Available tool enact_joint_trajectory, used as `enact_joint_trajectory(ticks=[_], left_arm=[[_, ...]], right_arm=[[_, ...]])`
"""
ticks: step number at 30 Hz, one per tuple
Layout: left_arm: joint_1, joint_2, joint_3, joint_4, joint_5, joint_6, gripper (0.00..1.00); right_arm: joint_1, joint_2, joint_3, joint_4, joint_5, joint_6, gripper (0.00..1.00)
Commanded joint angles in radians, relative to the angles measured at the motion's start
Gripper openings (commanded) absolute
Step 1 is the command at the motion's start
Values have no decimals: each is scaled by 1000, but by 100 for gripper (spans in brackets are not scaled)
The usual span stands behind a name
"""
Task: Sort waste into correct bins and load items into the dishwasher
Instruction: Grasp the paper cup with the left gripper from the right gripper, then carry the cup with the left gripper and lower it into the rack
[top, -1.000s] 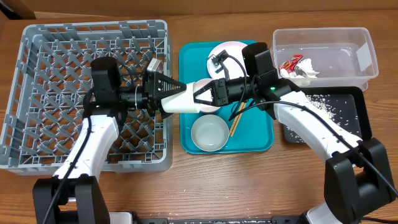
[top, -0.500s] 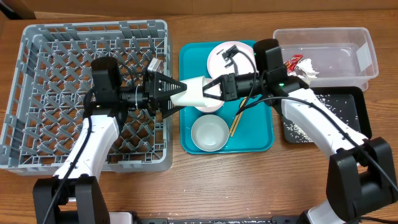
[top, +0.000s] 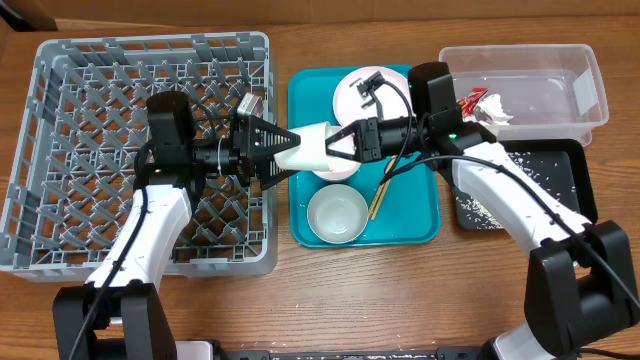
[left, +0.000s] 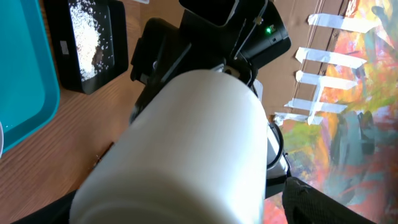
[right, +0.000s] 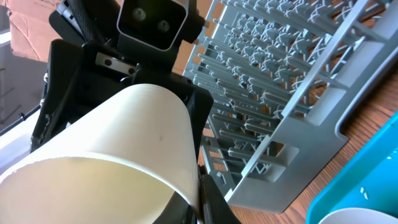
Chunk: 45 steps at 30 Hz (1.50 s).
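- Overhead view shows a handover in mid-air. The cup (top: 318, 148) lies on its side above the left edge of the tray (top: 420, 225), just beside the right wall of the rack (top: 150, 42).
- The right gripper (top: 338, 150) is closed on the thin wall at the cup's rim. The right wrist view shows the pinch at the mouth end.
- The left gripper (top: 290, 156) reaches in from over the rack with its fingers spread wide and the cup's base between them. Whether they touch the cup cannot be told.
- The step in hand appears to be passing the cup from the right arm to the left so that it can go into the rack.
- The next move calls for the left fingers to close firmly on the base before the right gripper lets go. The cup can then be carried over the rack wall to a free cell.
- The cup is plain white and smooth, with no handle in view. It tapers slightly and is narrower at the base, so it could slip under a light grip.
- A bowl (top: 336, 213), a plate (top: 360, 85) and chopsticks (top: 383, 190) wait on the tray.
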Motion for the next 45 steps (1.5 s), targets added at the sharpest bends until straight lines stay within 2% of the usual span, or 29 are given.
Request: enact_joint_trajectory(ticks=[1, 5, 10, 14, 16, 18, 21, 23, 25, 30, 33, 36, 39, 40, 43, 45], left_arm=[[-1, 1, 19, 3, 21, 27, 85], [-1, 1, 19, 3, 21, 28, 80], [-1, 1, 19, 3, 21, 34, 66], [-1, 1, 19, 3, 21, 45, 44], [-1, 1, 19, 7, 21, 45, 40], [0, 1, 19, 32, 21, 51, 37], [2, 1, 19, 107, 21, 49, 37], [16, 1, 19, 200, 21, 20, 36], [35, 1, 19, 304, 21, -29, 36], [117, 1, 30, 749, 0, -342, 29], [180, 1, 65, 896, -45, -463, 29], [250, 1, 128, 866, -134, -483, 30], [301, 1, 185, 770, -237, -463, 30], [311, 1, 206, 732, -271, -437, 30], [321, 1, 281, 534, -350, -306, 30], [321, 1, 346, 333, -404, -172, 30]], right_arm=[[16, 9, -6, 8, -9, -14, 4], [19, 9, -6, 14, -9, -14, 4], [19, 9, -6, 18, -9, -14, 4], [19, 9, -6, 21, -10, -14, 23], [18, 9, -6, 25, -10, -14, 33], [13, 9, -5, 27, -10, -14, 38], [-3, 9, -5, 29, -10, -14, 54], [-27, 9, -5, 23, -10, -14, 61], [-55, 9, -5, 11, -10, -16, 62], [-124, 9, -5, -13, -10, -25, 64], [-136, 9, -5, -16, -9, -27, 68], [-135, 9, -5, -25, -9, -45, 74], [-134, 9, -5, -45, -8, -53, 78], [-134, 9, -5, -53, -9, -62, 80], [-134, 9, -5, -81, -5, -93, 98], [-134, 9, -5, -102, 7, -103, 100]])
